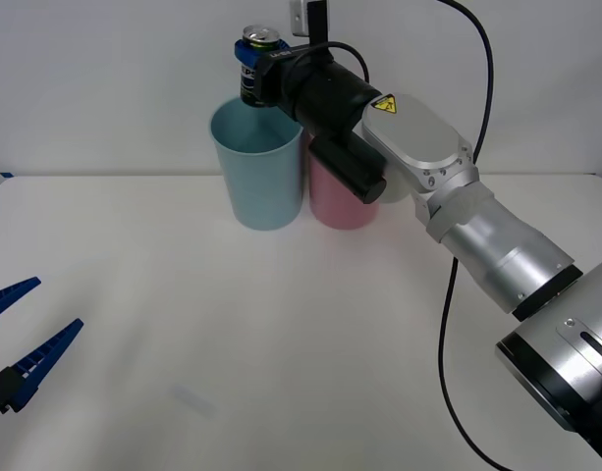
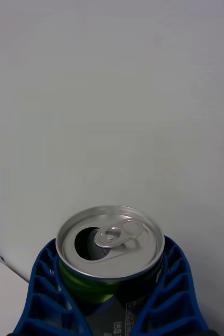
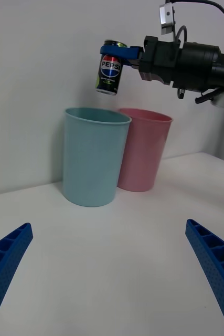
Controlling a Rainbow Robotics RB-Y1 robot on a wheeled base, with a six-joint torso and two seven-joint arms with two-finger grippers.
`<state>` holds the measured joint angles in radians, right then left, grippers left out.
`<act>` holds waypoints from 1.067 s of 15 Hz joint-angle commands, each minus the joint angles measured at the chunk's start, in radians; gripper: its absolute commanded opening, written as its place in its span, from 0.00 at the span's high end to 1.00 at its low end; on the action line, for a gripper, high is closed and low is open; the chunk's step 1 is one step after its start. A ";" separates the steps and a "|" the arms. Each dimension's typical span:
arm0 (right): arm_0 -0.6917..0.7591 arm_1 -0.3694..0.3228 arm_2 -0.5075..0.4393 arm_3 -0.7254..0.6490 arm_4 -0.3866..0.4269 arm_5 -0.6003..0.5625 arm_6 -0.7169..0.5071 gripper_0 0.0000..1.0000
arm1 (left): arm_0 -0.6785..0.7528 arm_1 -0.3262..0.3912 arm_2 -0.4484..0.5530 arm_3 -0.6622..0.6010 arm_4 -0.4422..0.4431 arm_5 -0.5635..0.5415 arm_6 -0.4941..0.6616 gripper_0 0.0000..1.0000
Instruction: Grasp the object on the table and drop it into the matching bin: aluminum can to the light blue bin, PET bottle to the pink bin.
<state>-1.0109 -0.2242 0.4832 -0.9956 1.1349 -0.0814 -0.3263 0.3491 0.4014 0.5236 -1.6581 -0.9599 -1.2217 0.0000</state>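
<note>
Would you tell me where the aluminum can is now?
The aluminum can hangs in the right end effector, above the light blue bin, left of the pink bin.

The right pincer (image 1: 249,67) is stretched out over the far side of the white worktop (image 1: 281,343), clamped on a small dark aluminum can (image 1: 257,65) with a silver top. Directly below the pincer stands the light blue bin (image 1: 256,167), mouth open; the pink bin (image 1: 338,196) touches it, under the arm's wrist. The left pincer (image 1: 21,339) waits spread apart, well above the table, at the left edge of the front view.

Bright, even light; soft shadows, sharp focus.
</note>
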 commanded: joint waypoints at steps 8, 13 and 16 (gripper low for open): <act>0.000 0.002 0.000 -0.002 -0.003 0.003 0.007 0.00 | 0.000 0.000 0.000 0.000 0.000 0.000 0.000 0.00; 0.120 -0.032 -0.003 -0.161 0.006 0.005 0.012 0.00 | 0.000 0.000 0.000 0.000 0.000 0.000 0.000 0.00; 0.230 -0.090 0.001 -0.330 0.017 -0.003 0.012 0.00 | 0.000 0.000 0.000 0.000 0.000 0.000 0.000 0.00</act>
<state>-0.8095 -0.2989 0.4826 -1.2836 1.1494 -0.0808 -0.3145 0.3491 0.4014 0.5236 -1.6581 -0.9599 -1.2217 0.0000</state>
